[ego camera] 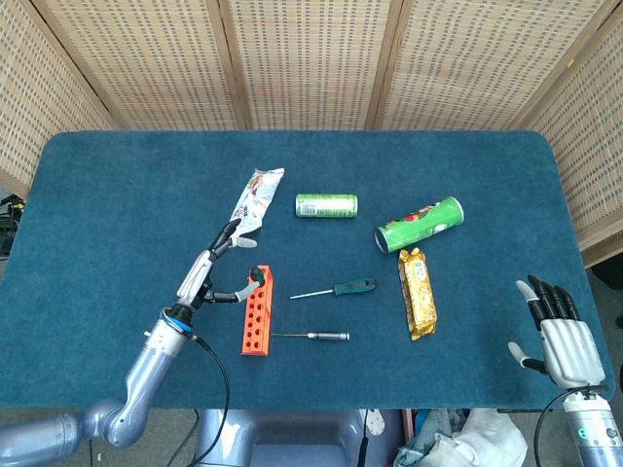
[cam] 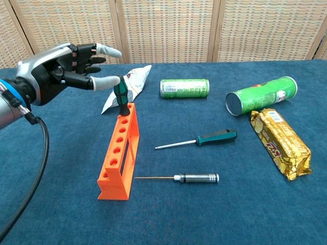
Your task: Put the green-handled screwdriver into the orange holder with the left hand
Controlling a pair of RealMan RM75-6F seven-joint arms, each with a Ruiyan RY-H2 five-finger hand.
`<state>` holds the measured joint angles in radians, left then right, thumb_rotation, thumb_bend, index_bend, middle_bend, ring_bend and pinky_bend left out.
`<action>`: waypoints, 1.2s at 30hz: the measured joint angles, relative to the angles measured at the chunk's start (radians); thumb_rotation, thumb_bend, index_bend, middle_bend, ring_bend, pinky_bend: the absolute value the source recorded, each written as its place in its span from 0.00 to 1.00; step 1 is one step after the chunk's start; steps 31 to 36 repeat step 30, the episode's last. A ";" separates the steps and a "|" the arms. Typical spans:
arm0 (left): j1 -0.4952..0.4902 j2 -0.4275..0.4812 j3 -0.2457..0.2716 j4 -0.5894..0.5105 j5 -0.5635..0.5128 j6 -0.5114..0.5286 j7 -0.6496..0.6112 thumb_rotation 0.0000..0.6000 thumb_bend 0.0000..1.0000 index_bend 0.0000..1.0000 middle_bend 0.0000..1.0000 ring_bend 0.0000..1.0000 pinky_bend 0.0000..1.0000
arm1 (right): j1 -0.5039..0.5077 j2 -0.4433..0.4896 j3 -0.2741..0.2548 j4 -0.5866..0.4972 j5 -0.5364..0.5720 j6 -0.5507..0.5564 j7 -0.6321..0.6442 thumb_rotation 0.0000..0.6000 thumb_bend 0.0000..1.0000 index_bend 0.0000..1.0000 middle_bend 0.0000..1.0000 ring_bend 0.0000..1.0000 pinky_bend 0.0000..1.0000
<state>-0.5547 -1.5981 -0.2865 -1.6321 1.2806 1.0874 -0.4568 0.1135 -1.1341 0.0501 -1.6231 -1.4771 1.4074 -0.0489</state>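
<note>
The green-handled screwdriver [cam: 121, 97] stands upright in the far end hole of the orange holder [cam: 118, 153], which lies left of centre on the blue table. In the head view the screwdriver [ego camera: 256, 273] shows at the far end of the holder [ego camera: 256, 316]. My left hand [cam: 64, 71] hovers up and to the left of the handle with its fingers spread and holds nothing. Its thumb tip is close beside the handle top. In the head view the left hand [ego camera: 207, 272] is just left of the holder. My right hand [ego camera: 563, 336] hovers open at the table's near right edge.
A teal-handled screwdriver [cam: 217, 137] and a silver-handled one [cam: 196, 177] lie right of the holder. Behind are a white snack bag [cam: 130, 84], a green can [cam: 184, 88] and a green chips tube [cam: 260, 96]; a gold-wrapped bar [cam: 280, 144] lies to the right of the screwdrivers.
</note>
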 measured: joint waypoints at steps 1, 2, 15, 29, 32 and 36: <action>0.003 0.009 -0.002 -0.012 0.009 0.010 -0.002 1.00 0.26 0.29 0.01 0.00 0.00 | 0.000 0.000 0.000 0.001 -0.001 0.001 0.000 1.00 0.23 0.00 0.00 0.00 0.00; 0.006 0.018 -0.004 -0.025 0.018 0.020 -0.005 1.00 0.26 0.29 0.01 0.00 0.00 | 0.000 -0.001 0.000 0.001 -0.001 0.002 0.000 1.00 0.23 0.00 0.00 0.00 0.00; 0.170 0.181 0.091 -0.101 0.223 0.282 0.146 1.00 0.25 0.27 0.00 0.00 0.00 | -0.004 -0.014 0.001 0.008 -0.026 0.030 -0.022 1.00 0.23 0.00 0.00 0.00 0.00; 0.388 0.298 0.264 -0.048 0.249 0.452 0.708 1.00 0.25 0.22 0.00 0.00 0.00 | 0.012 -0.045 -0.012 -0.006 -0.046 0.008 -0.107 1.00 0.23 0.00 0.00 0.00 0.00; 0.400 0.302 0.269 -0.050 0.242 0.459 0.744 1.00 0.25 0.22 0.00 0.00 0.00 | 0.013 -0.046 -0.014 -0.006 -0.048 0.007 -0.110 1.00 0.23 0.00 0.00 0.00 0.00; 0.400 0.302 0.269 -0.050 0.242 0.459 0.744 1.00 0.25 0.22 0.00 0.00 0.00 | 0.013 -0.046 -0.014 -0.006 -0.048 0.007 -0.110 1.00 0.23 0.00 0.00 0.00 0.00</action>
